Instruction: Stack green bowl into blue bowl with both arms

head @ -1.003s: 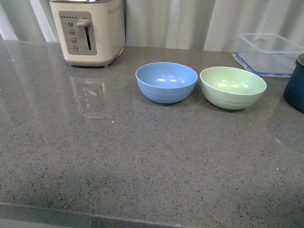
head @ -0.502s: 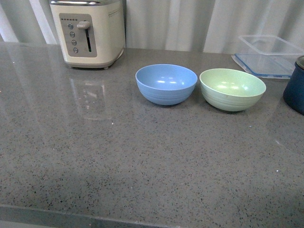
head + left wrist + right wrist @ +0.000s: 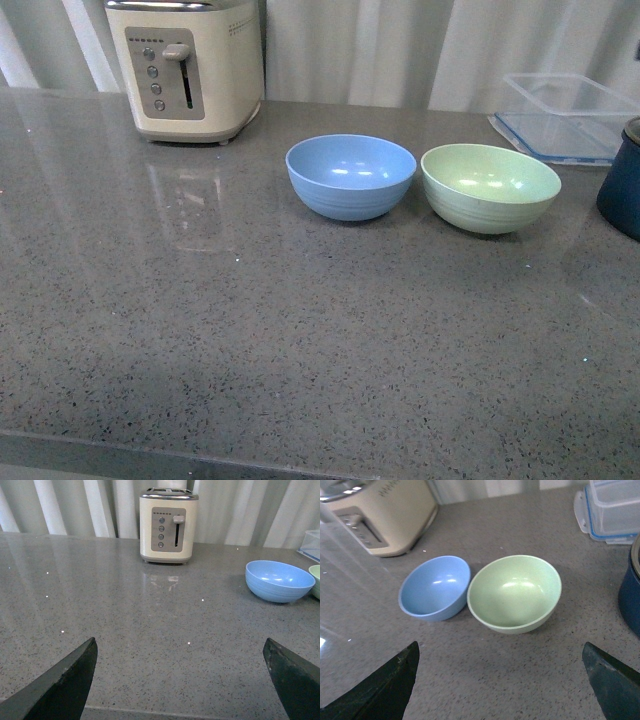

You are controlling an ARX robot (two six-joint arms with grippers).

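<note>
Front view: green bowl (image 3: 490, 187) and blue bowl (image 3: 350, 176) upright, mouths up, side by side at mid-counter, green on the robot's right, rims just beside each other; contact or a hairline gap not resolvable. Both empty and of like size, hence ready to nest after a lift of the green clear of the blue rim. Only a sliver of the right gripper in this view, at the upper right edge. Right wrist view: right gripper (image 3: 500, 647) above and short of the bowls, jaws spread wide with nothing between them, green bowl roughly centred ahead; placement judged as a line-up for a rim grasp. Left wrist view: left gripper (image 3: 179, 645) low over bare counter (image 3: 150, 625), jaws likewise parted and empty, blue bowl ahead toward the robot's right; likely role, steadying the blue bowl. Stage judged as approach, no bowl yet touched. Open room: broad bare counter between the bowls and the near edge, free for both approaches. Crowded side: navy pot (image 3: 622, 180) near the green bowl on the robot's right, clear lidded container (image 3: 565, 115) behind it toward the back. Toaster (image 3: 187, 68) well apart from the blue bowl, back left. Risk judged: wide right jaws brushing the pot or nudging the blue rim on descent.
</note>
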